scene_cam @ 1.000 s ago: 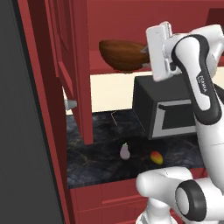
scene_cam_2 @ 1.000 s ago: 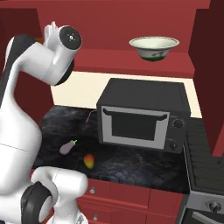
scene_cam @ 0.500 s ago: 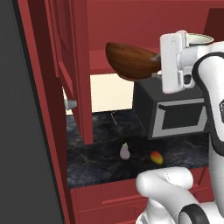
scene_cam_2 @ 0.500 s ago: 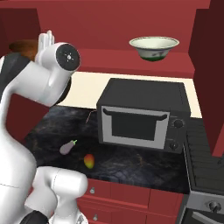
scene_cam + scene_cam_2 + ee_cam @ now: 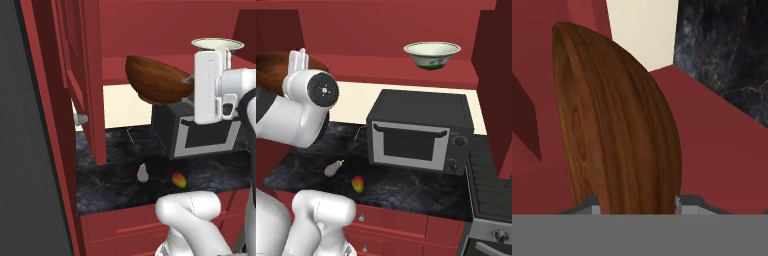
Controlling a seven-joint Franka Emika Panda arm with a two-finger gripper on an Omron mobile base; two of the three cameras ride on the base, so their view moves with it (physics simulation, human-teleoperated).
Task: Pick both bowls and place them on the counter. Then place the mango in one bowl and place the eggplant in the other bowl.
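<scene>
Compared to a second ago, my arm has swung the wooden bowl (image 5: 157, 82) off the shelf and down toward me, and it's tipped way more now. Back then it sat nearly level up by the red shelf (image 5: 406, 67), now it hangs in the air above the counter (image 5: 120, 175), tilted so its rim runs on a slant, lower edge toward the microwave (image 5: 418, 132) side in the left base view. In the hand view the bowl (image 5: 614, 135) stands basically on edge, long axis going up and away from the gripper (image 5: 637, 202), with the fingertips (image 5: 684, 204) clamped on either side of its rim, so I've got a firm pinch on it. Glossy dark brown wood, streaky grain, smooth curved belly. The white bowl (image 5: 432, 54) is upright on the upper shelf, cream with a green band near the foot. Down on the black marbled slab, the eggplant (image 5: 143, 173) stands with its green cap pointing up and slightly back, pale lavender teardrop, and the mango (image 5: 178, 180) lies just beside it to the right, red-orange into yellow, long axis roughly sideways. Both sit in front of the microwave, not touching.
</scene>
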